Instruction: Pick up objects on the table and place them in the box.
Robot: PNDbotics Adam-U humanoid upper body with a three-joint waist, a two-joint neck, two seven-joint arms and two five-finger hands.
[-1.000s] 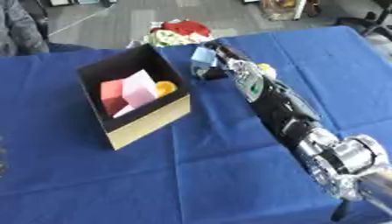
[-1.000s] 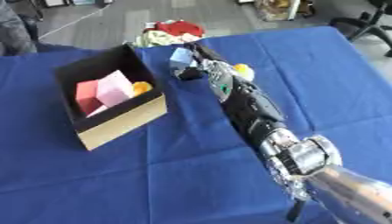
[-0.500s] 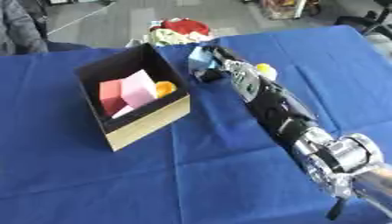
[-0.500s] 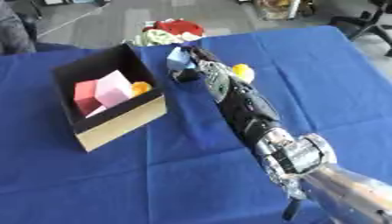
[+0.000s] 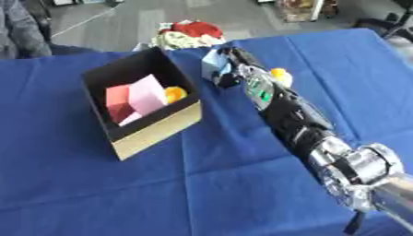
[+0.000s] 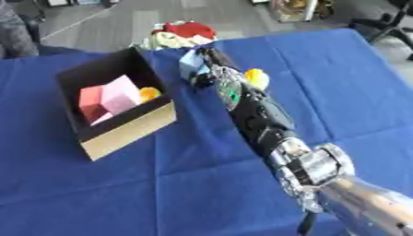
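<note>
My right arm reaches from the lower right up across the blue table [image 5: 242, 184]. At its far end my right hand [image 5: 228, 69] has its fingers curled round a light blue block [image 5: 214, 63], held just right of the box's far corner. The box [image 5: 153, 126] is black inside with a tan front wall; it holds a red block [image 5: 119, 97], a pink block [image 5: 148, 94] and a small orange thing [image 5: 175, 94]. A small yellow thing [image 5: 280, 75] lies on the table just right of my forearm. My left hand does not show.
A heap of red, white and green stuff [image 5: 187, 33] lies at the table's far edge behind the box. Blue cloth stretches to the left and front of the box. A person's sleeve shows at the upper left corner.
My right hand with the light blue block has hardly moved. The whole picture has shifted slightly, as from a camera move.
</note>
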